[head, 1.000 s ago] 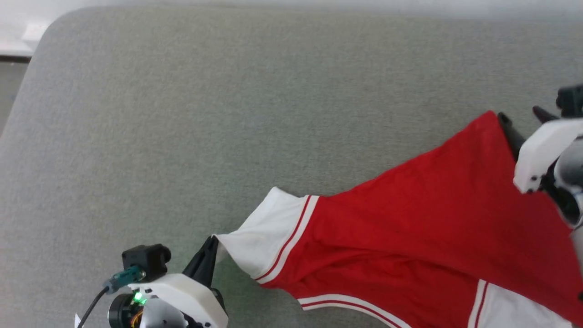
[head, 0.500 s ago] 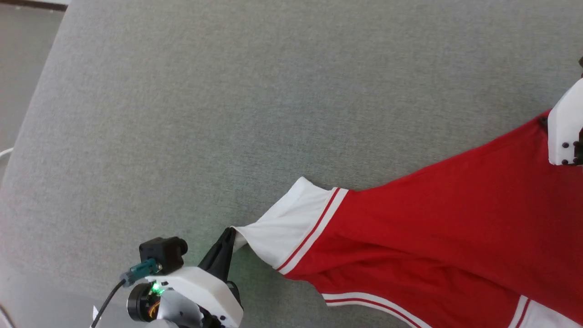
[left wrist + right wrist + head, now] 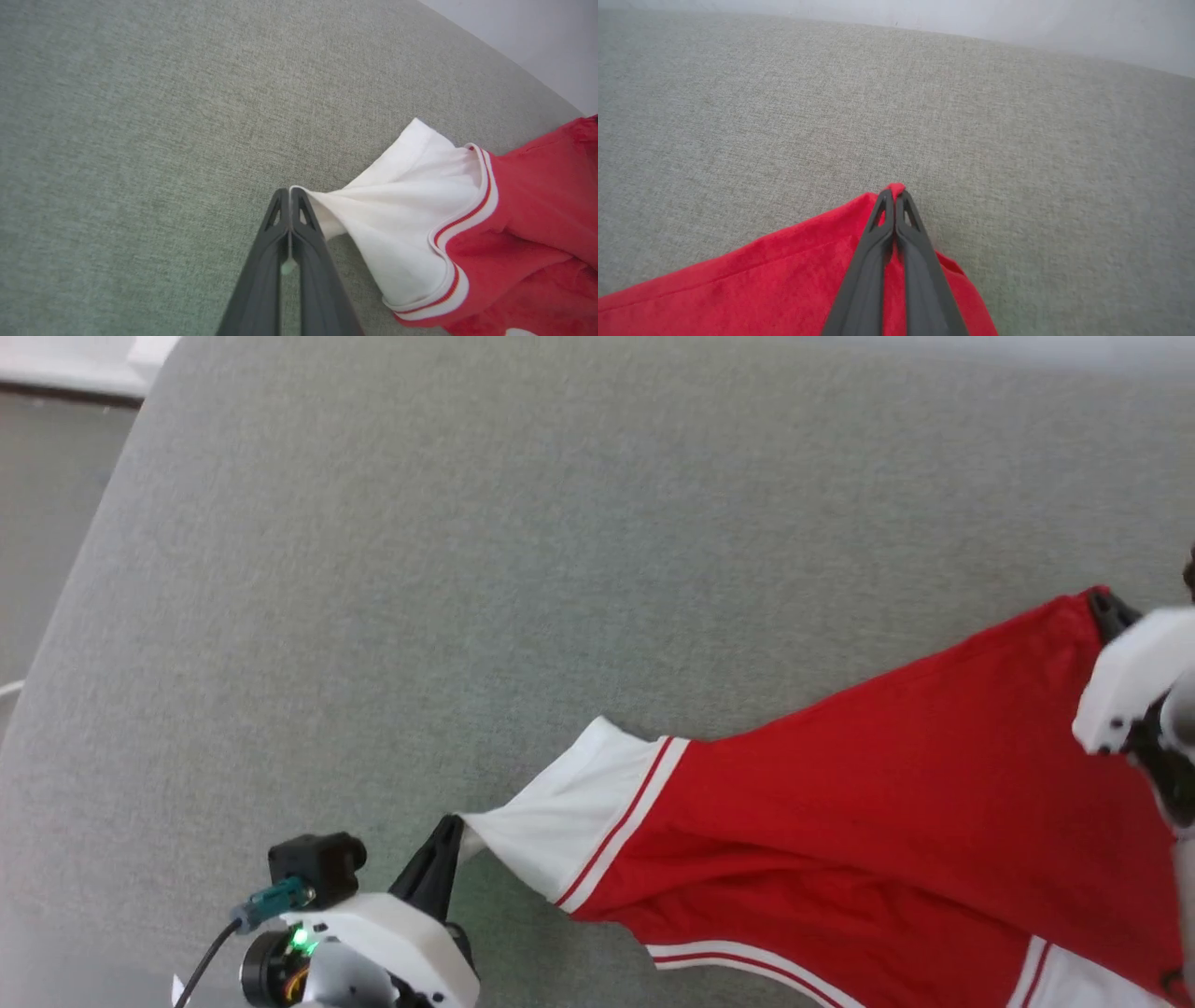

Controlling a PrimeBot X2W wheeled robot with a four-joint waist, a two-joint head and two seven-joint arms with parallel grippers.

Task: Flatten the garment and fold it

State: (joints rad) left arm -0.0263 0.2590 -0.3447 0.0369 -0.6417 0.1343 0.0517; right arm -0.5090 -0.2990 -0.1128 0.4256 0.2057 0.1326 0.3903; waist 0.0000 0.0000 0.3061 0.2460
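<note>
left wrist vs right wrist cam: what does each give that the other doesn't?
Left wrist view: left gripper pinched shut on the tip of the white sleeve, with the striped trim beside it.
Right wrist view: right gripper pinched shut on a plain red corner, pale wall behind.
Both: the garment in red fabric, lying over the grey fabric surface.

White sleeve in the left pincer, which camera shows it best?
The left wrist view: the white sleeve is close and large, its edge pinched in the shut left pincer, striped trim clear. The head view shows it smaller, lower centre. The right wrist view shows a red corner of the garment in the right pincer.
</note>
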